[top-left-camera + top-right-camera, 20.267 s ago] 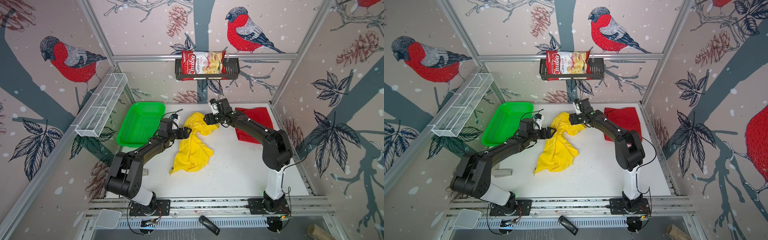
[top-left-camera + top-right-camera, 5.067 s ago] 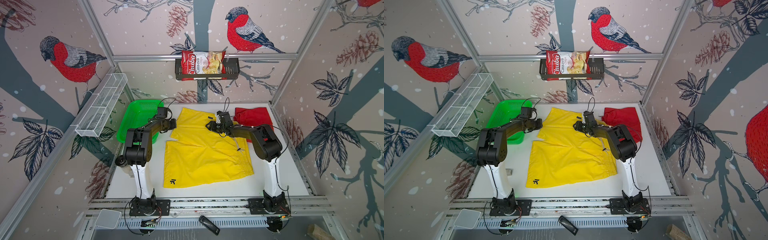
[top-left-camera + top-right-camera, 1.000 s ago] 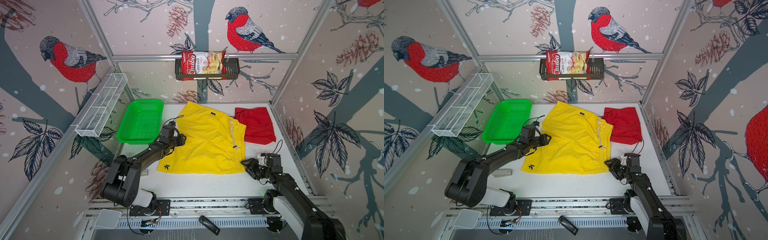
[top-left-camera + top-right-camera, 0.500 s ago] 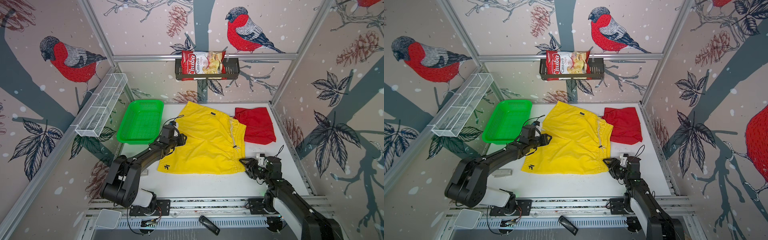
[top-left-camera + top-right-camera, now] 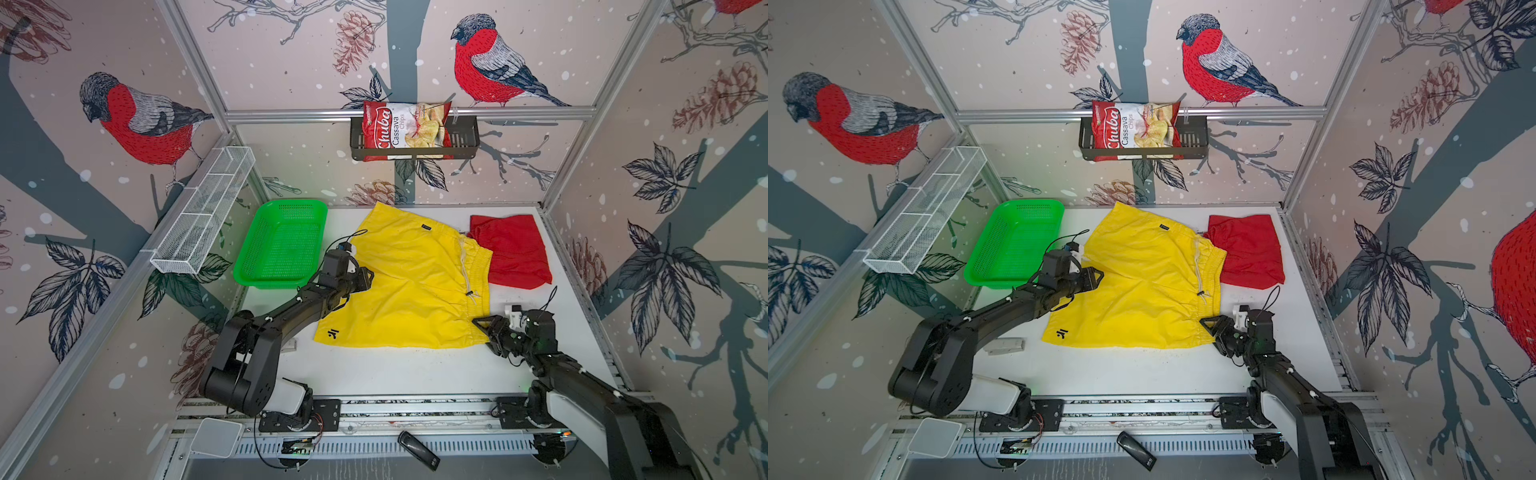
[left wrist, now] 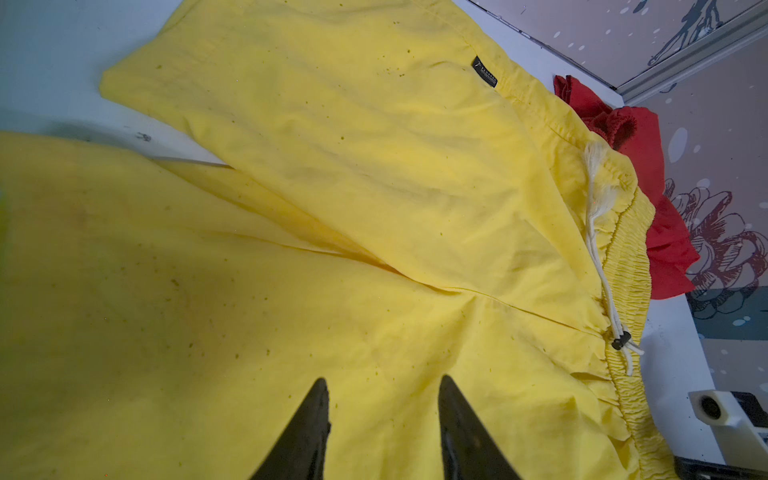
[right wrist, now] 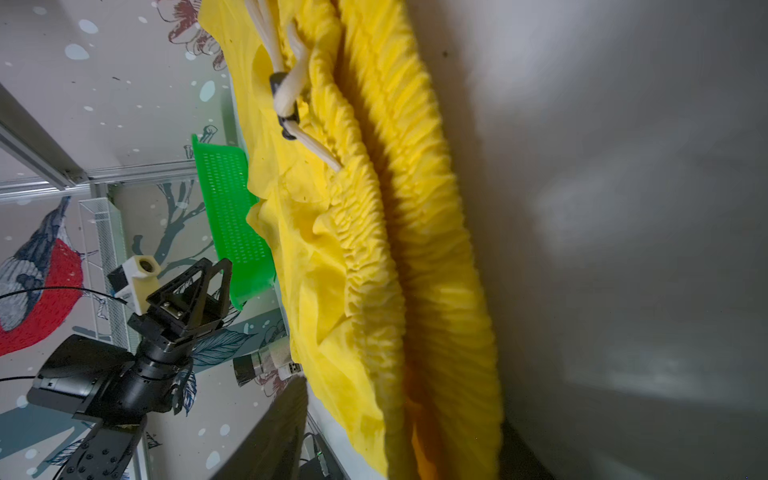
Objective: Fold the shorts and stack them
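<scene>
Work cell in both top views. The walls (image 5: 291, 62) are papered pale pink-grey and printed with red-breasted bullfinches (image 5: 486, 62), pine cones, dark leaves and grey branches, flecked with white dots. Aluminium profiles (image 5: 291, 114) run up the corners and across the back wall. A black wire shelf (image 5: 465, 137) hangs from the horizontal profile and holds a red bag of cassava chips (image 5: 403, 126). A long white mesh rack (image 5: 199, 220), divided into compartments, is fixed to the left wall. The floor is a white tabletop (image 5: 395, 370), finely speckled towards the front. A green perforated basket (image 5: 270, 284) stands at its far left. Lighting is even and shadows are soft.
</scene>
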`<state>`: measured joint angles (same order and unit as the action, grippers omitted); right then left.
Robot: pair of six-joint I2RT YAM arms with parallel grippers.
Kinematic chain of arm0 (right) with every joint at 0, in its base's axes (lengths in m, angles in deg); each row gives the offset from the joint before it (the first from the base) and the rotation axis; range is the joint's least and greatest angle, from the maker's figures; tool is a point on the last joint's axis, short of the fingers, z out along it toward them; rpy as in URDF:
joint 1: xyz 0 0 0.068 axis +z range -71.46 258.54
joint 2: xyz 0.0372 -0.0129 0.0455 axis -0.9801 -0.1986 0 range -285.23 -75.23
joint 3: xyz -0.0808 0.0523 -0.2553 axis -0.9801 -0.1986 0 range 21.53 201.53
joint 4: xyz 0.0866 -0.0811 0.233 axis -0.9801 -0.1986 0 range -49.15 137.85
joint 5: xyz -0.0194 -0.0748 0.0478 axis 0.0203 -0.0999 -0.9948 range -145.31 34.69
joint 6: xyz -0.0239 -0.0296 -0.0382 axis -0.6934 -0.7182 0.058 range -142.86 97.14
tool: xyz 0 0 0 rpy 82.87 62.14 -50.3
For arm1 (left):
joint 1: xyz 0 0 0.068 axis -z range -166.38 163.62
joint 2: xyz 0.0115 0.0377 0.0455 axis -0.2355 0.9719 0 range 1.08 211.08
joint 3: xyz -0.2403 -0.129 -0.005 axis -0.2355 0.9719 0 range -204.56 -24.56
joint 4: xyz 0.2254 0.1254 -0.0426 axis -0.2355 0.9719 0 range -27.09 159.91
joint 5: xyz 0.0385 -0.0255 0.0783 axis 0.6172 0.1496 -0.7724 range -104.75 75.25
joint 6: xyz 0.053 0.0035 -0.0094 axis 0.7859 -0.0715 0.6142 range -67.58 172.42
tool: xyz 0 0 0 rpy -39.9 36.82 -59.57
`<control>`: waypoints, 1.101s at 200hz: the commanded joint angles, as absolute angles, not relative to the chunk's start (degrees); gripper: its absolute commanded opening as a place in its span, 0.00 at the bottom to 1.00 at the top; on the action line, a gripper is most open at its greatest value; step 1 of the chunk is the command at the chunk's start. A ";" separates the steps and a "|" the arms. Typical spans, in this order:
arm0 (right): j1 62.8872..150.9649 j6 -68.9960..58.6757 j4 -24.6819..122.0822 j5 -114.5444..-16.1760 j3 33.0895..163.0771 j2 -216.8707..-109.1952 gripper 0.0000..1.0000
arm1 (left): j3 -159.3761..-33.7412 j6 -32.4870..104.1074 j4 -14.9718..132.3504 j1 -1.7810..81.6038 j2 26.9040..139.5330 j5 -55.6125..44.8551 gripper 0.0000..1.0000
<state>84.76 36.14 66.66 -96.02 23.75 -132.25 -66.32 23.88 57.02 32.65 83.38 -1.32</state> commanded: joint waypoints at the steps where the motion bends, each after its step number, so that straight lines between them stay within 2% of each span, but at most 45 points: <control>1: 86.07 34.03 69.10 -96.35 24.79 -136.02 0.57 | -66.27 23.41 55.95 32.73 82.42 -1.39 0.44; 14: 87.32 33.03 68.89 -96.40 25.85 -138.70 0.49 | -66.54 23.07 56.52 32.74 82.20 -1.24 0.44; 38: 88.47 31.25 65.66 -94.87 28.81 -140.80 0.24 | -67.69 22.01 58.96 32.52 81.63 -1.19 0.48; 56: 88.56 30.51 62.61 -93.07 30.78 -139.75 0.13 | -68.66 20.97 61.86 31.79 81.02 -1.00 0.52; 116: 88.65 29.00 56.55 -89.94 35.18 -136.31 0.11 | -69.73 17.39 74.21 26.95 76.93 -0.35 0.55; 220: 89.38 26.28 52.64 -87.97 37.66 -136.58 0.11 | -68.27 10.89 90.27 24.36 70.70 -4.06 0.56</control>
<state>89.31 27.33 52.93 -89.55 37.74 -136.88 -68.79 13.35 86.09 25.24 72.23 -1.71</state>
